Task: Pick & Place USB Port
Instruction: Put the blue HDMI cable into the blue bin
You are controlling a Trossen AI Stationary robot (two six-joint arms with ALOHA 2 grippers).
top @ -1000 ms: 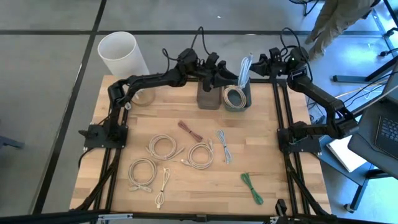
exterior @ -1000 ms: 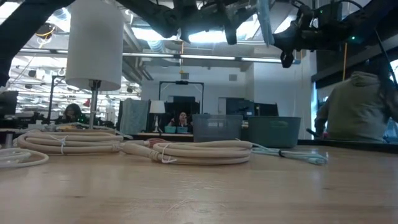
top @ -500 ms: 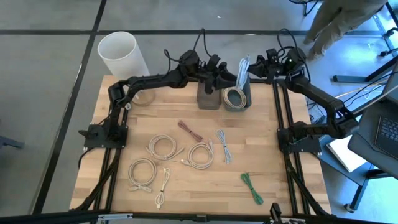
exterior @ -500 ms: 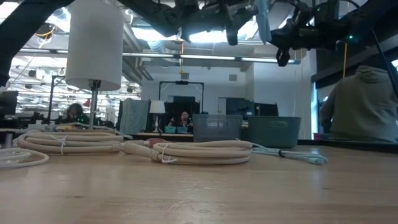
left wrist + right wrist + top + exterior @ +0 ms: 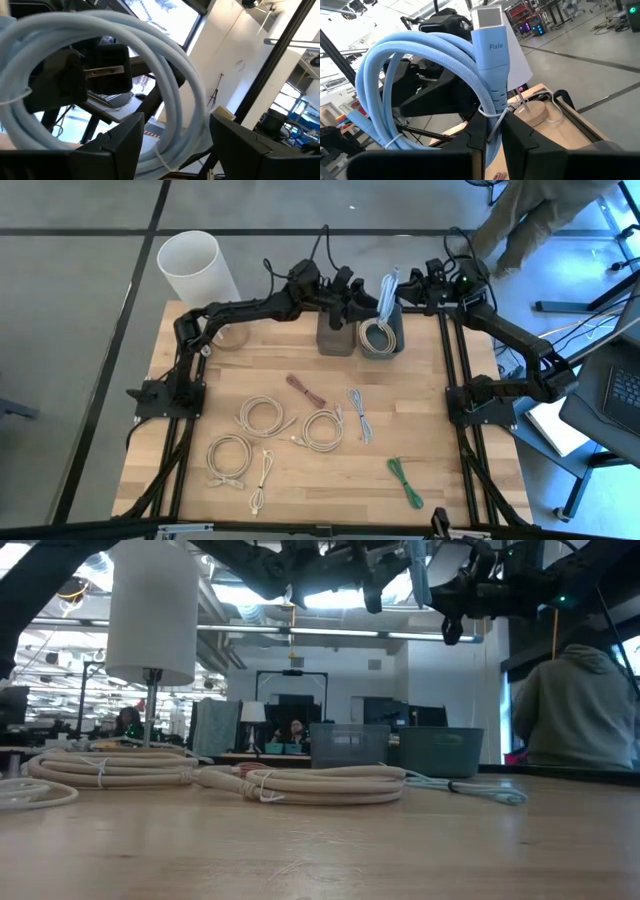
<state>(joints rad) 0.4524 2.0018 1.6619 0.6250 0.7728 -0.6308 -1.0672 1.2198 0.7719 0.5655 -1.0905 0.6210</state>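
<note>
A light blue USB cable (image 5: 390, 285), tied in a coil, hangs in the air above two dark bins at the table's far edge. My right gripper (image 5: 412, 285) reaches it from the right and is shut on it (image 5: 492, 135). The cable's plug (image 5: 490, 35) sticks out past the fingers. My left gripper (image 5: 375, 302) comes from the left and is open. In the left wrist view its fingers (image 5: 125, 145) stand on either side of the coil's strands (image 5: 175, 145). In the low view the cable (image 5: 418, 570) shows high up. My right gripper pinches the bunched strands of the coil just below the plug's ribbed collar (image 5: 492, 107) between its two fingers. It comes in about level from the table's right side. The coil (image 5: 420, 55) is lifted clear of everything, and its loop reaches toward my left gripper.
Below the cable stand a grey bin (image 5: 338, 338) and a bin holding a beige coil (image 5: 378, 335). A white cylinder (image 5: 195, 270) stands at the far left corner. Several coiled cables (image 5: 322, 430) lie mid-table, with a green one (image 5: 405, 480) nearer. A person (image 5: 570, 710) stands beyond the far right.
My right gripper has moved slightly toward the table's left with the blue cable, bringing the coil closer to my left gripper. The person behind the table has moved.
</note>
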